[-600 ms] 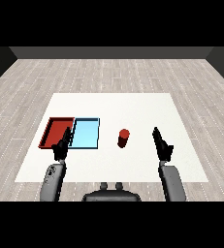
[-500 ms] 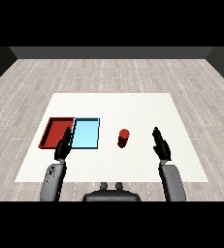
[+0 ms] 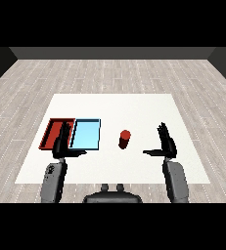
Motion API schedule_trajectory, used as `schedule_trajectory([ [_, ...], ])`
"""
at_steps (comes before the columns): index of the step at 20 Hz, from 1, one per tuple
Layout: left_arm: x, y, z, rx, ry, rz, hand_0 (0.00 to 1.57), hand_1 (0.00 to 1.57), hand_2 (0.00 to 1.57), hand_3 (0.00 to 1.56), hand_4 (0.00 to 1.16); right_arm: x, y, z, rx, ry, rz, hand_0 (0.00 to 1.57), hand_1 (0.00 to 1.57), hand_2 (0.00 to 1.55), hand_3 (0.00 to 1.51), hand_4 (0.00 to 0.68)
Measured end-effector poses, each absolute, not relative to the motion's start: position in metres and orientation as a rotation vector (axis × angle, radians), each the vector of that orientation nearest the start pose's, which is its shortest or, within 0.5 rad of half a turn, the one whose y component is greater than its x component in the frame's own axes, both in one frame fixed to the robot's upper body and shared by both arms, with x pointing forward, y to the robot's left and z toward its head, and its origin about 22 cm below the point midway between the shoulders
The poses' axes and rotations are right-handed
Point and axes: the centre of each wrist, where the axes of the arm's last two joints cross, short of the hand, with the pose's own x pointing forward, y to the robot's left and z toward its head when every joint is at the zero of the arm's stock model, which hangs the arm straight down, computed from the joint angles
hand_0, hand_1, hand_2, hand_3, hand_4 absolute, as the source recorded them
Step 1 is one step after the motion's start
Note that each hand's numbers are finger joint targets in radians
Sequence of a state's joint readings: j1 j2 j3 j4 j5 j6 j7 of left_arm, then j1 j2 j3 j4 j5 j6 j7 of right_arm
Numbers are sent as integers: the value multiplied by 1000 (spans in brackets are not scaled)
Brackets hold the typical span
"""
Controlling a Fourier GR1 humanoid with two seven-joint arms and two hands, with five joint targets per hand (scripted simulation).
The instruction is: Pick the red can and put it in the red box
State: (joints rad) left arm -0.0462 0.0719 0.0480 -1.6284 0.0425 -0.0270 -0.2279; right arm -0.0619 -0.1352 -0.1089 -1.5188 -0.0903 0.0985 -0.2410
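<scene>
Both forearms rise from the lower corners, the left hand [image 3: 62,144] and right hand [image 3: 166,143] held upright, fingers straight, thumbs pointing inward toward each other, holding nothing.

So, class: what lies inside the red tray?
The red tray shows only its bare red floor; the left hand covers its near right corner, so that part cannot be checked.

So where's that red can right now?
In the head view the red can stands upright on the white table near the middle, just right of the blue tray and left of the open right hand, which isn't touching it.
</scene>
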Motion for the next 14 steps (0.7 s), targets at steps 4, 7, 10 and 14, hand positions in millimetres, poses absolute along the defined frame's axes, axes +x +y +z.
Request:
schedule_trajectory([
  [4, 252, 245, 18, 8, -1979, -12, 0, 0, 0, 0, 0, 254, -286, 6, 2, -1880, 46, 0, 0, 0, 0, 0],
  [7, 252, 250, 17, -3, -1992, -11, 0, 0, 0, 0, 0, 256, -286, -1, 17, -1899, 34, 0, 0, 0, 0, 0],
  [10, 246, 250, 7, -11, -2004, -9, 0, 0, 0, 0, 0, 255, -293, -3, 18, -1903, 35, 0, 0, 0, 0, 0],
  [14, 248, 246, 8, -17, -2016, 0, 0, 0, 0, 0, 0, 262, -288, -4, 51, -1895, 37, 0, 0, 0, 0, 0],
])
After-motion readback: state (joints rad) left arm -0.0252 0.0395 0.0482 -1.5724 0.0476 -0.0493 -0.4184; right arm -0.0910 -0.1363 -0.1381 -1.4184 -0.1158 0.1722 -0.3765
